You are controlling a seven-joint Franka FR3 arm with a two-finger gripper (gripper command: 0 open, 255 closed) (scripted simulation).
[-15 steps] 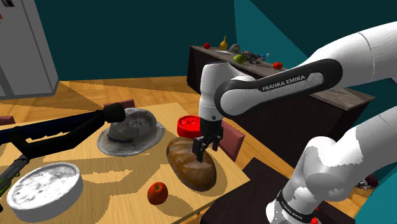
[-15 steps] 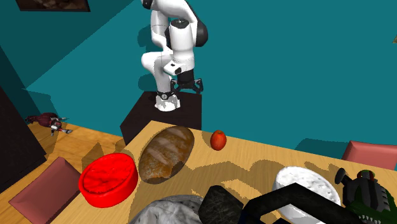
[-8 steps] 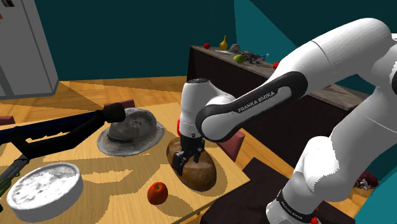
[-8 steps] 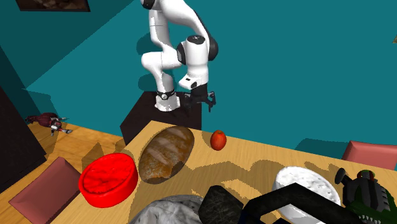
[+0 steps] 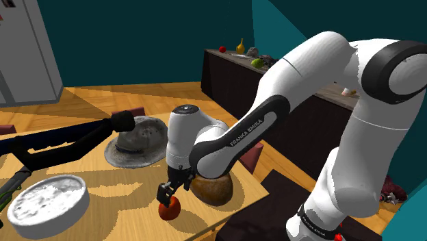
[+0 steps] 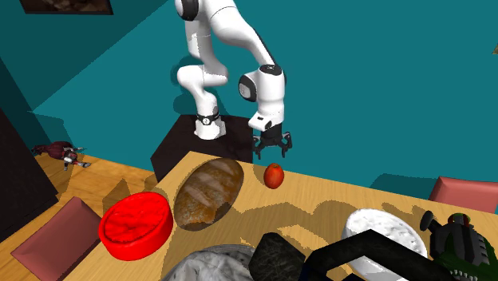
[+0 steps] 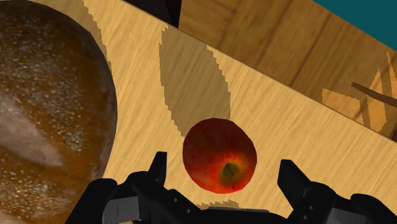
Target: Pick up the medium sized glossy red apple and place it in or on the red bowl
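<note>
Two black fingers (image 7: pixel 158 170) stand wide apart in the wrist view, with the red apple (image 7: pixel 220 155) in the gap between them and neither finger touching it. The apple sits on the wooden worktop (image 7: pixel 305 127) with its stem dimple turned towards the camera, near a brown bread loaf (image 7: pixel 51 108) but apart from it.

In the shoulder view the apple (image 5: pixel 169 207) is in the lower middle of the frame, close to the worktop's (image 5: pixel 116 185) near edge. The fingers (image 5: pixel 164 194) hang right over it and the loaf (image 5: pixel 212 188) lies just to its right. A grey hat (image 5: pixel 140 140) rests above and to the left of the apple, and a shallow white dish (image 5: pixel 48 198) sits at the lower left of the frame.

The second exterior view shows the fingers (image 6: pixel 261 149) just above the apple (image 6: pixel 274 174), a small gap between them. The apple sits near the worktop's (image 6: pixel 335 199) far edge, right of the loaf (image 6: pixel 209 191). The red bowl (image 6: pixel 136 224) stands at the lower left of that frame, on the loaf's other side and well apart from the apple. The white dish (image 6: pixel 383 231) lies at the lower right.
</note>
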